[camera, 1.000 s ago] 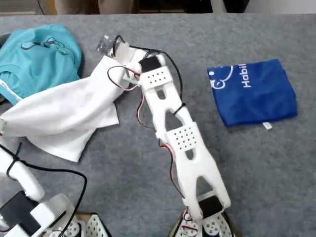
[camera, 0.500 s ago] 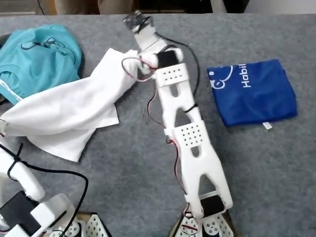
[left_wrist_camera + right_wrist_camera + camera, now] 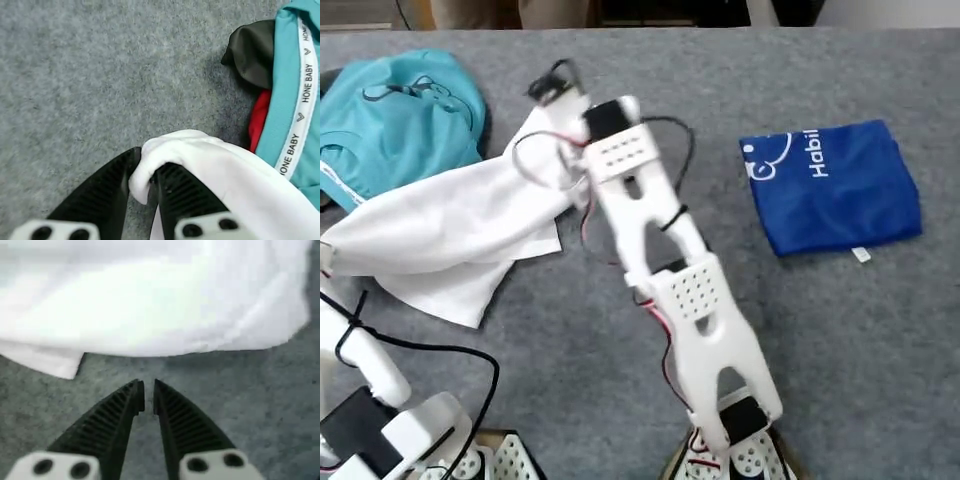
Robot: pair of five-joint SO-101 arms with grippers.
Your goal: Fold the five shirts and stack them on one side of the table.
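Item 1: white shirt (image 3: 450,235), crumpled, lying on the left side of the grey table (image 3: 820,340), touching the teal shirt (image 3: 395,115) behind it. Item 2: blue shirt (image 3: 835,185), folded, well apart on the right side. Left gripper (image 3: 145,167): clenched on a fold of the white shirt. Right gripper (image 3: 148,390): fingers almost together, grasping nothing, over bare table just beside the white shirt's edge.

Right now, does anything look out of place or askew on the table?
Yes. The white shirt lies rumpled and askew, one edge pinched in the left tool, while the right tool is slightly open and empty just short of its edge. The blue shirt sits neatly folded.
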